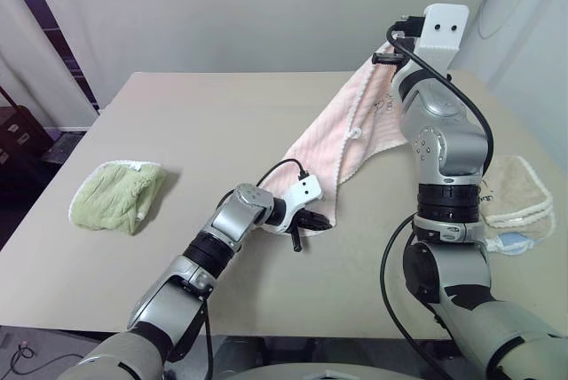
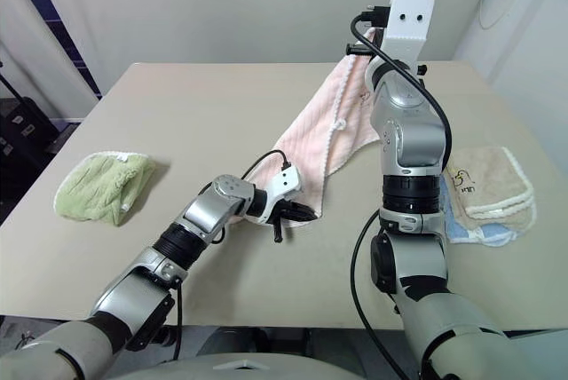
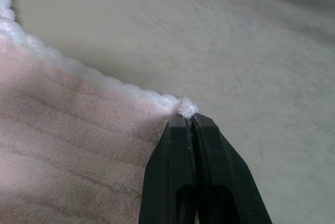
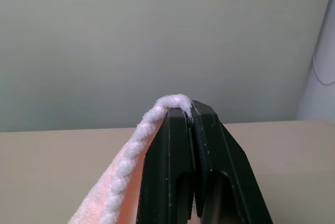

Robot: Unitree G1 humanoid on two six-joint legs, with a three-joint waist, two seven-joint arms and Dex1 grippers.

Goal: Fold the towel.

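Note:
The pale pink ribbed towel (image 1: 342,136) with white trim hangs stretched on a slant, from high over the table's far right down to the tabletop near the middle. My right gripper (image 4: 189,110) is raised at the top end and shut on the towel's white trimmed edge (image 4: 157,110). My left gripper (image 1: 324,223) lies low on the table at the towel's bottom corner. In the left wrist view its fingers (image 3: 180,145) are pressed together with the white corner tuft (image 3: 186,107) pinched at their tips.
A crumpled light green towel (image 1: 118,193) lies at the left of the beige table (image 1: 222,122). At the right edge a folded beige towel (image 1: 515,189) sits on a light blue cloth (image 1: 510,242). Walls stand behind the table.

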